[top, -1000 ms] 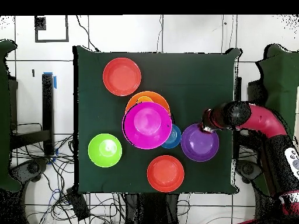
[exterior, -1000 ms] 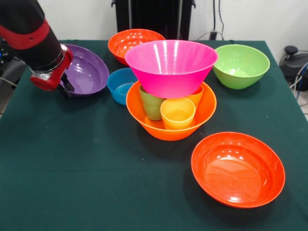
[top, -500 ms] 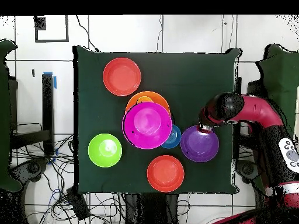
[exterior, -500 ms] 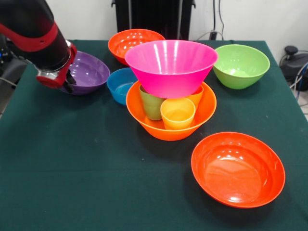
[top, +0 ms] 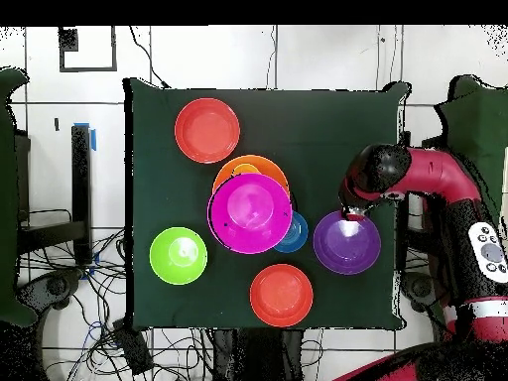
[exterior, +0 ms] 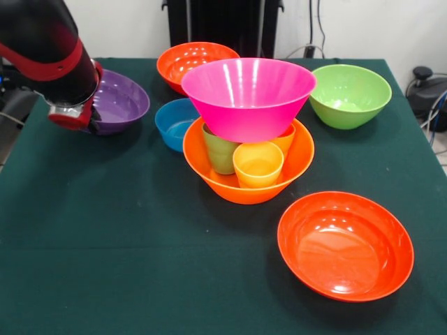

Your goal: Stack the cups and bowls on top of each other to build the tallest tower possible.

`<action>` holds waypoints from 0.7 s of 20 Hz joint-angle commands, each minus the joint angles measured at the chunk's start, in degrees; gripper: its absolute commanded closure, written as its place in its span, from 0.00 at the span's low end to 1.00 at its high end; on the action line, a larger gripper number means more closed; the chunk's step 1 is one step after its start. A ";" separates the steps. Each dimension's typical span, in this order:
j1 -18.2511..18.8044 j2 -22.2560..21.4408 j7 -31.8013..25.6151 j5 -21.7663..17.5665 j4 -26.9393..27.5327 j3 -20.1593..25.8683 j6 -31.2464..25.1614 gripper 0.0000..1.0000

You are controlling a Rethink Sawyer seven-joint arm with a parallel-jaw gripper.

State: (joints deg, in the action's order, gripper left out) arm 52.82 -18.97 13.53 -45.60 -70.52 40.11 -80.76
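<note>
You've got the tower mid-frame — pink bowl over three cups; gripper, upper left, grips the purple bowl's rim, it seems; four bowls wait on the table.

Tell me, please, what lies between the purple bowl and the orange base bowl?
The small blue plastic bowl lies between them, clearest in the front view.

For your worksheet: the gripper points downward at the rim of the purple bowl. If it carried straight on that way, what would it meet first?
Most likely the purple bowl itself: the gripper sits at its near rim in the front view, and overhead it overlaps the bowl's edge. Depth is unclear, so it might just miss the rim and reach the table.
</note>
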 commanded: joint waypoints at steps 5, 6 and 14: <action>-3.72 0.67 -15.75 -4.40 6.45 -2.50 -6.55 1.00; -3.71 0.68 -16.07 -4.14 6.70 -2.52 -7.09 1.00; -3.96 -0.33 -14.56 -2.41 10.24 -1.47 -7.78 1.00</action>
State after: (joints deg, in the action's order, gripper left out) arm 52.01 -18.94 10.67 -45.89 -65.63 39.95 -82.88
